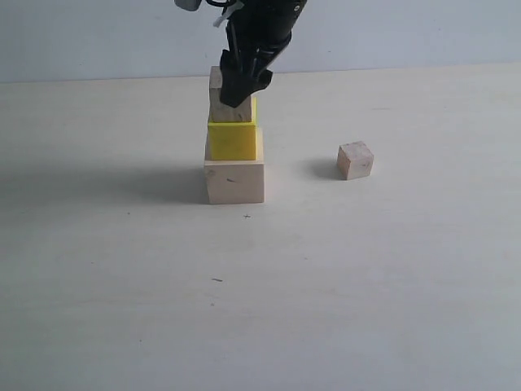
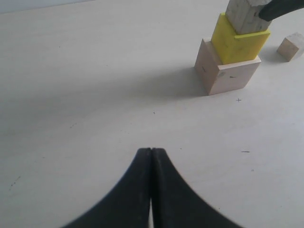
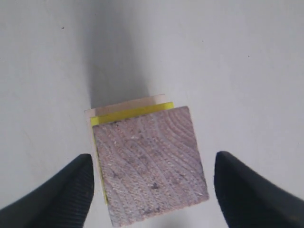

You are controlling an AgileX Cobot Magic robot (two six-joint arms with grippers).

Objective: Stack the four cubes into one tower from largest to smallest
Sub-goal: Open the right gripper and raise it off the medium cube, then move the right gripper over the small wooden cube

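Tower: three cubes high, standing on the table a little left of centre in the exterior view.
Large cube: pale pinkish wood, flat on the table, forming the base.
Yellow cube: seated on the large cube, set slightly toward its left side in the exterior view.
Medium cube: grainy wood, resting on the yellow cube; its front is partly hidden by the right gripper. In the right wrist view its top face covers nearly all of the stack, with thin strips of yellow and pale wood showing along one edge; it sits squared up with the yellow cube.
Small cube: pale wood, alone on the table, well apart to the right of the tower and not stacked.
Right gripper: reaching down from above onto the tower; its jaws are spread and straddle the medium cube, one on each side, with a narrow gap visible at the cube's sides.
Left gripper: jaws pressed together with nothing between them, over bare table, well apart from the tower.
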